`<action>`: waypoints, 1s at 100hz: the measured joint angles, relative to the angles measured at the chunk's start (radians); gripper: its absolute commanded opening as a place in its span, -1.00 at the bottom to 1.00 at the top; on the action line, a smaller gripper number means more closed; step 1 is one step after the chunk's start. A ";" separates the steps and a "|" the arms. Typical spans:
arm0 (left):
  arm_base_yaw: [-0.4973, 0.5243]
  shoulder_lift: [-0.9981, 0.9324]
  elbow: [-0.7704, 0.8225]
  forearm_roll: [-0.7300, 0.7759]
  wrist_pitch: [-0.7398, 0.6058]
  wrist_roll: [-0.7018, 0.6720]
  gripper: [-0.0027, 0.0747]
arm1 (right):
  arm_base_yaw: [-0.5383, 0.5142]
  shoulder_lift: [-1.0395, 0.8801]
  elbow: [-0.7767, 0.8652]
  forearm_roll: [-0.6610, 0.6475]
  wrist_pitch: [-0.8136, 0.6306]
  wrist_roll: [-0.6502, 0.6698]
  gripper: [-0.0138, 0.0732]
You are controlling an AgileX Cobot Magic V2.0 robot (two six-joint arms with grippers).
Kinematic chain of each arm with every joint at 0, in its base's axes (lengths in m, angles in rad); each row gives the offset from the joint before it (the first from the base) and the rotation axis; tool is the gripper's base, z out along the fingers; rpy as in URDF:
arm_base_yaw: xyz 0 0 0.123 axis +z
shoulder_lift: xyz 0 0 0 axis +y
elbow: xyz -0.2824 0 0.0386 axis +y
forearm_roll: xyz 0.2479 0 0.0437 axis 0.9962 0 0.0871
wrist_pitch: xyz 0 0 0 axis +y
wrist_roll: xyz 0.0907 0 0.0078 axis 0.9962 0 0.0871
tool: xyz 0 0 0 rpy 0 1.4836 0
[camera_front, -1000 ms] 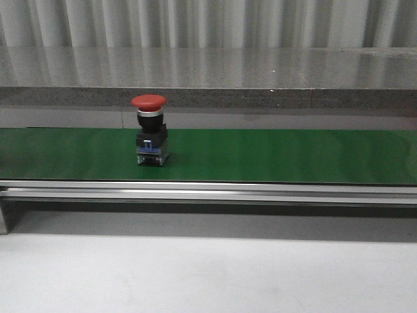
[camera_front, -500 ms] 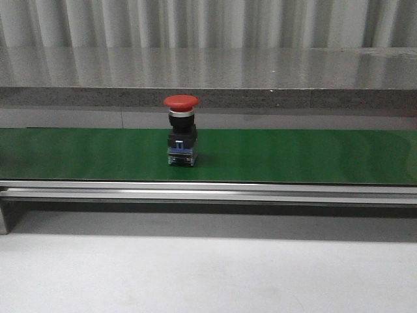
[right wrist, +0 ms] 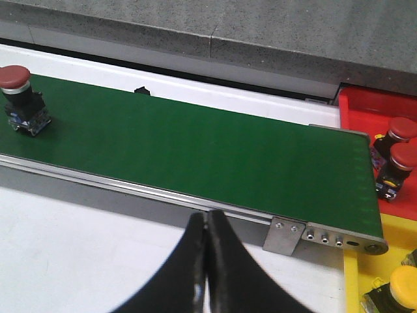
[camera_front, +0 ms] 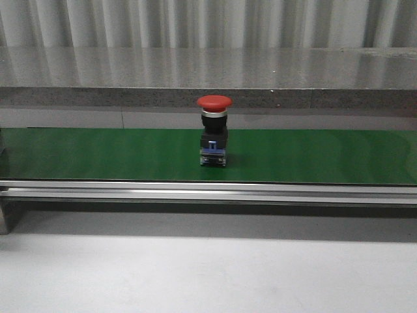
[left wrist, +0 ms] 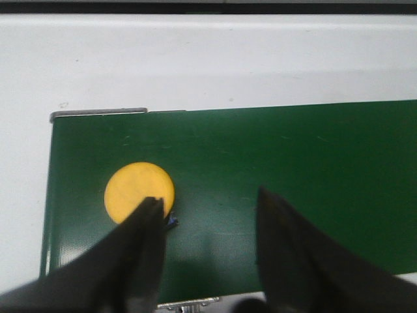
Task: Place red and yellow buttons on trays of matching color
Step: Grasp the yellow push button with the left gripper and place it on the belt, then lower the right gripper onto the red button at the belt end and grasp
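A red mushroom-headed push button with a black body (camera_front: 214, 130) is seen standing upright on the green conveyor belt (camera_front: 326, 156), roughly at the middle of the belt in the front view. In the right wrist view the same button (right wrist: 18, 98) stands towards one end of the belt, well apart from the right gripper (right wrist: 206, 261), whose dark fingers are pressed together with nothing between them, above the pale table in front of the belt's metal rail (right wrist: 163, 192).

Beyond the belt's other end, a red tray (right wrist: 371, 104) is visible with two red-capped buttons (right wrist: 399, 140) in it, and a yellow tray (right wrist: 397, 241) beside it holds a yellow-capped button (right wrist: 404, 287).

In the left wrist view, the left gripper (left wrist: 208, 215) is held over the belt with its fingers spread apart and empty. A yellow round-capped button (left wrist: 138, 191) stands on the belt near its end, and one finger (left wrist: 146, 241) overlaps its edge; contact cannot be judged.
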State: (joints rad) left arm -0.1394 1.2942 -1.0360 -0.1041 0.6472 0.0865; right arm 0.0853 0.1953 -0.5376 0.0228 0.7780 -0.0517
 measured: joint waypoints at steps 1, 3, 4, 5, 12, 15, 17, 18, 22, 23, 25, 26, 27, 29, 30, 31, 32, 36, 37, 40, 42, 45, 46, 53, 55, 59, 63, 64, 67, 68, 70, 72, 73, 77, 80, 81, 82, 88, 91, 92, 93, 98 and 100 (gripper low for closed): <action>-0.004 -0.006 0.005 0.000 -0.005 0.000 -0.75 | 0.000 0.000 0.000 0.000 0.000 0.000 -0.83; -0.016 -0.026 0.020 0.005 -0.014 0.000 -0.88 | 0.000 0.000 0.000 0.000 0.000 0.000 -0.83; -0.023 -0.032 0.030 0.007 -0.017 0.000 -0.97 | 0.000 0.000 0.000 0.000 0.000 0.000 -0.83; -0.026 -0.045 0.035 0.007 -0.021 0.000 -0.99 | 0.000 0.000 0.000 0.000 0.000 0.000 -0.83; -0.055 -0.114 0.089 0.014 -0.051 0.002 -0.98 | 0.000 0.000 0.000 0.000 0.000 0.000 -0.83; -0.064 -0.142 0.110 0.017 -0.064 0.002 -0.98 | 0.000 0.000 0.000 0.000 0.000 0.000 -0.83; -0.068 -0.164 0.124 0.017 -0.070 0.002 -0.98 | 0.000 0.000 0.000 0.000 0.000 0.000 -0.83; -0.070 -0.171 0.133 0.017 -0.072 0.004 -0.98 | 0.000 0.000 0.000 0.000 0.000 0.000 -0.83; -0.075 -0.215 0.156 0.017 -0.081 0.003 -0.98 | 0.000 0.000 0.000 0.000 0.000 0.000 -0.83; -0.078 -0.222 0.165 0.017 -0.082 0.003 -0.98 | 0.000 0.000 0.000 0.000 0.000 0.000 -0.83; -0.079 -0.244 0.178 0.019 -0.085 0.003 -0.98 | 0.000 0.000 0.000 0.000 0.000 0.000 -0.83; -0.079 -0.258 0.182 0.019 -0.085 0.003 -0.98 | 0.000 0.000 0.000 0.000 0.000 0.000 -0.83; -0.079 -0.265 0.191 0.019 -0.086 0.003 -0.98 | 0.000 0.000 0.000 0.000 0.000 0.000 -0.83; -0.079 -0.287 0.199 0.019 -0.089 0.003 -0.98 | 0.000 0.000 0.000 0.000 0.000 0.000 -0.83; -0.079 -0.294 0.207 0.019 -0.089 0.003 -0.98 | 0.000 0.000 0.000 0.000 0.000 0.000 -0.83; -0.079 -0.309 0.211 0.019 -0.089 0.003 -0.98 | 0.000 0.000 0.000 0.000 0.000 0.000 -0.83; -0.079 -0.317 0.220 0.019 -0.089 0.003 -0.98 | 0.000 0.000 0.000 0.000 0.000 0.000 -0.83; -0.079 -0.362 0.241 0.019 -0.091 0.003 -0.98 | 0.000 0.000 0.000 0.000 0.000 0.000 -0.83; -0.079 -0.370 0.249 0.019 -0.091 0.003 -0.98 | 0.000 0.000 0.000 0.000 0.000 0.000 -0.83; -0.079 -0.409 0.265 0.019 -0.091 0.003 -0.98 | 0.000 0.000 0.000 0.000 0.000 0.000 -0.83; -0.079 -0.433 0.277 0.019 -0.091 0.003 -0.98 | 0.000 0.000 0.000 0.000 0.000 0.000 -0.83; -0.079 -0.466 0.294 0.019 -0.091 0.003 -0.98 | 0.000 0.000 0.000 0.000 -0.002 0.000 -0.83; -0.079 -0.474 0.302 0.019 -0.091 0.003 -0.98 | 0.000 0.000 0.000 0.000 -0.002 0.000 -0.83; -0.079 -0.559 0.342 0.019 -0.091 0.003 -0.98 | 0.004 0.000 0.000 0.000 -0.005 0.000 -0.83; -0.079 -0.584 0.353 0.017 -0.088 0.003 -0.98 | 0.009 0.000 0.000 0.000 -0.005 0.000 -0.83; -0.079 -0.634 0.370 0.010 -0.085 0.003 -0.98 | 0.017 0.000 0.000 0.000 -0.006 0.000 -0.83; -0.079 -0.682 0.388 0.006 -0.082 0.003 -0.98 | 0.024 0.000 0.000 0.000 -0.006 0.000 -0.83; -0.079 -0.689 0.391 0.006 -0.082 0.003 -0.98 | 0.024 0.000 0.000 0.000 -0.006 0.000 -0.83; -0.079 -0.718 0.403 0.003 -0.077 0.003 -0.98 | 0.029 0.000 0.000 0.000 -0.006 0.000 -0.83; -0.079 -0.731 0.406 0.003 -0.077 0.003 -0.98 | 0.032 0.002 0.000 0.000 -0.006 0.000 -0.83; -0.079 -0.749 0.413 0.002 -0.074 0.003 -0.98 | 0.036 0.007 -0.002 0.000 -0.001 0.000 -0.83; -0.079 -0.761 0.419 0.001 -0.072 0.003 -0.98 | 0.040 0.015 -0.005 0.000 0.001 0.000 -0.83; -0.079 -0.771 0.421 -0.001 -0.068 0.003 -0.98 | 0.042 0.018 -0.007 0.000 0.005 0.000 -0.83; -0.079 -0.799 0.430 -0.001 -0.063 0.003 -0.98 | 0.053 0.044 -0.019 0.000 0.008 0.000 -0.83; -0.079 -0.813 0.434 -0.001 -0.059 0.003 -0.98 | 0.061 0.067 -0.029 0.000 0.013 0.002 -0.83; -0.079 -0.816 0.439 -0.001 -0.059 0.003 -0.98 | 0.063 0.080 -0.035 0.000 0.012 0.002 -0.83; -0.079 -0.822 0.440 -0.002 -0.057 0.003 -0.98 | 0.068 0.086 -0.038 0.000 0.014 0.002 -0.83; -0.079 -0.835 0.444 -0.002 -0.047 0.003 -0.98 | 0.087 0.159 -0.070 0.000 0.024 0.002 -0.83; -0.079 -0.841 0.446 -0.002 -0.042 0.003 -0.98 | 0.095 0.197 -0.087 0.000 0.030 0.002 -0.83; -0.079 -0.841 0.446 -0.002 -0.042 0.003 -0.98 | 0.098 0.206 -0.091 0.000 0.032 0.002 -0.83; -0.079 -0.841 0.446 -0.002 -0.042 0.003 -0.98 | 0.102 0.227 -0.100 0.000 0.032 0.002 -0.83; -0.079 -0.843 0.446 -0.002 -0.038 0.003 -0.98 | 0.116 0.300 -0.133 0.000 0.042 0.006 -0.80; -0.079 -0.843 0.446 -0.002 -0.038 0.003 -0.98 | 0.121 0.332 -0.146 0.000 0.045 0.009 -0.77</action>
State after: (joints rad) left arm -0.2188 0.4510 -0.5904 -0.1057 0.6097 0.0897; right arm 0.2065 0.5273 -0.6838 0.0228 0.8227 -0.0424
